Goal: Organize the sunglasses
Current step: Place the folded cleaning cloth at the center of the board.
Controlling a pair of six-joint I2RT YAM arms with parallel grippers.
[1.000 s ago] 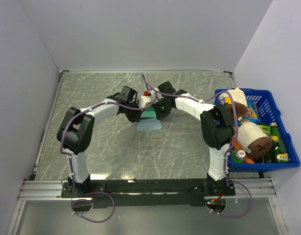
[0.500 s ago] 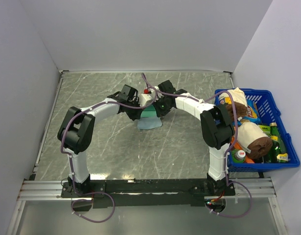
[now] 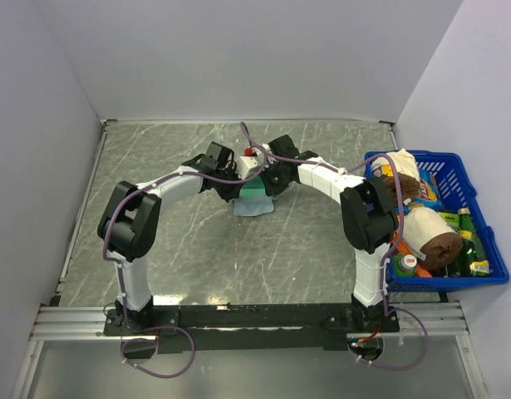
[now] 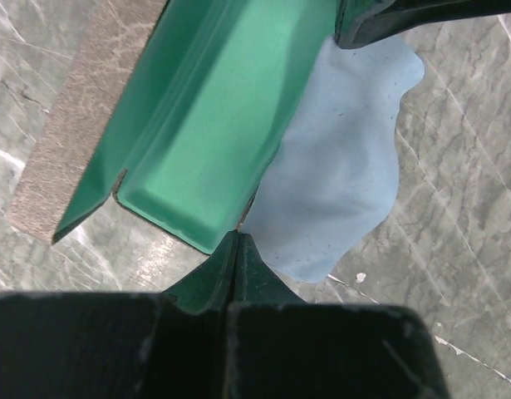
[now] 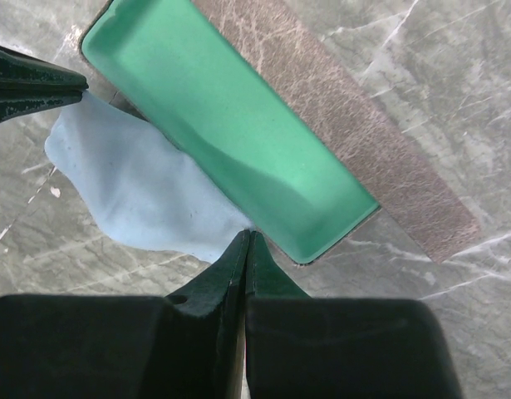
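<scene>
Green-lined case [image 3: 255, 192], grey-brown outside, lies open on the marble table [image 3: 180, 249], approx. midway btwn the left and right edges and nearer the far edge than the near one. Read the parts as follows.

(a) Cloth [image 4: 342, 174]: light blue, held up by two corners between the grippers, in front of the case. Its free part sticks out toward the near edge.

(b) L gripper [image 4: 236, 243]: you have its fingers pressed together, no gap btwn them. The tips sit at a corner of the green tray, beside its rim just where the cloth begins. The cloth is nipped, not the rim.

(c) R gripper [image 5: 248, 239]: closed the same way, tips pinching another corner of the cloth, beside the tray's rim. The two grippers face each other across the cloth.

(d) Sunglasses: hidden in all three views; you cannot tell where they lie.

(e) Basket [image 3: 454, 284]: blue, at the table's right edge, holding bottles and packets, well apart from the case.
</scene>
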